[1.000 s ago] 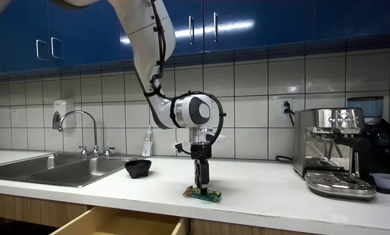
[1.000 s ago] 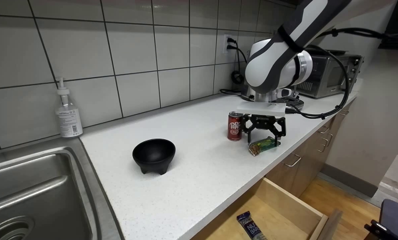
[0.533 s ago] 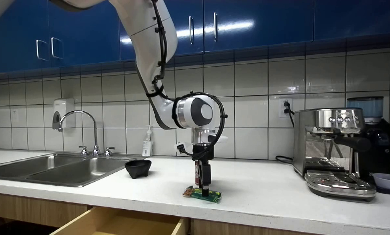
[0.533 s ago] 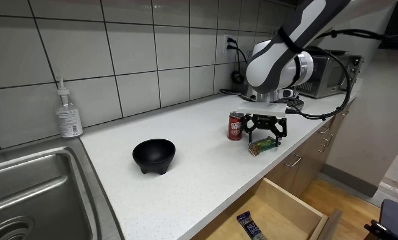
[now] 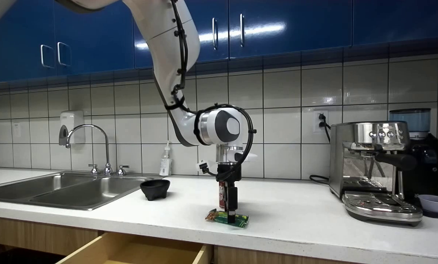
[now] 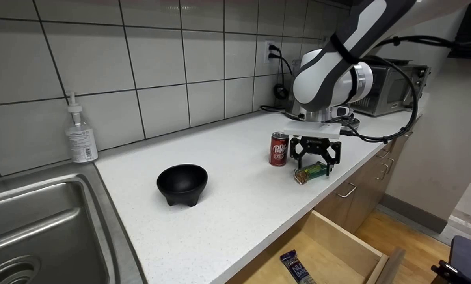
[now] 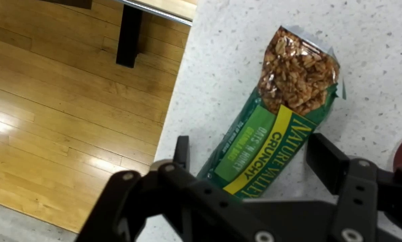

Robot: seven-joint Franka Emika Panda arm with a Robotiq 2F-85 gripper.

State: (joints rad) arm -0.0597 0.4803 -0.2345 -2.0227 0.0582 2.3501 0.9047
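A green granola bar (image 7: 254, 148) with a clear-looking end showing brown oats lies flat on the white counter; it also shows in both exterior views (image 5: 240, 220) (image 6: 313, 172). My gripper (image 7: 249, 148) points down over it, fingers spread on either side of the bar. In the wrist view the bar lies slanted between the fingers; the right finger appears close to its edge, and a gap shows at the left finger. Contact cannot be told. The gripper also shows in both exterior views (image 5: 231, 219) (image 6: 314, 169). The bar's lower end is hidden behind the gripper.
A red soda can (image 6: 279, 149) stands close beside the gripper. A black footed bowl (image 6: 182, 184) stands nearer the sink (image 6: 95, 213). An open drawer (image 6: 349, 240) holds a dark nut bar (image 6: 297, 268) below the counter's front edge. An espresso machine (image 5: 372, 165) stands farther along.
My gripper has shifted slightly away from the can and the sink side and come slightly lower. Its fingers stay spread. The bar, can and bowl have not moved.
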